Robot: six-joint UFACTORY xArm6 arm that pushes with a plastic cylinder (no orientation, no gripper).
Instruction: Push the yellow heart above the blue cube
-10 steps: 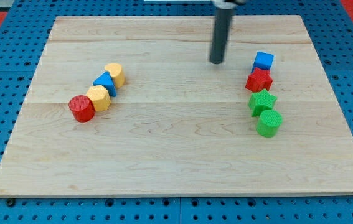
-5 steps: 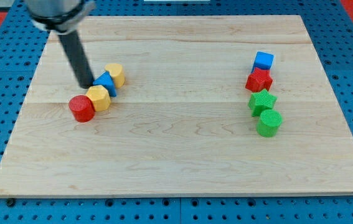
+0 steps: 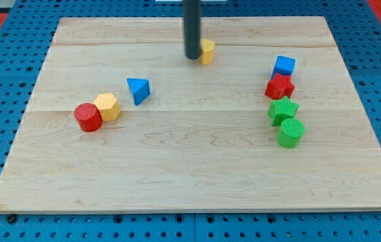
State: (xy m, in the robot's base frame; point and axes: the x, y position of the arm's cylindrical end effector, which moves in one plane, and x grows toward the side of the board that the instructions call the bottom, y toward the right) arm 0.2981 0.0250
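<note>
1. Toward the worktop (image 3: 177, 181) left edge: red cylinder (image 3: 88, 117) touching yellow hexagon block (image 3: 107, 107).
2. Blue triangle (image 3: 138, 89) just right of those, apart from them.
3. Near the top edge, about mid-width: my tip (image 3: 192, 58) right against the yellow heart (image 3: 207, 51), on its left side. Tool is a plain rod w/ no jaws, pressing, not pinching.
4. Toward the right edge, top to bottom: blue cube (image 3: 284, 65), red star (image 3: 279, 87), green star (image 3: 283, 109), green cylinder (image 3: 290, 132). Heart sits left of the cube, slightly nearer the top edge.

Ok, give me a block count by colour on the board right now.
Yellow: 2, yellow heart, yellow hexagon
Blue: 2, blue cube, blue triangle
Red: 2, red cylinder, red star
Green: 2, green star, green cylinder
Total: 8
</note>
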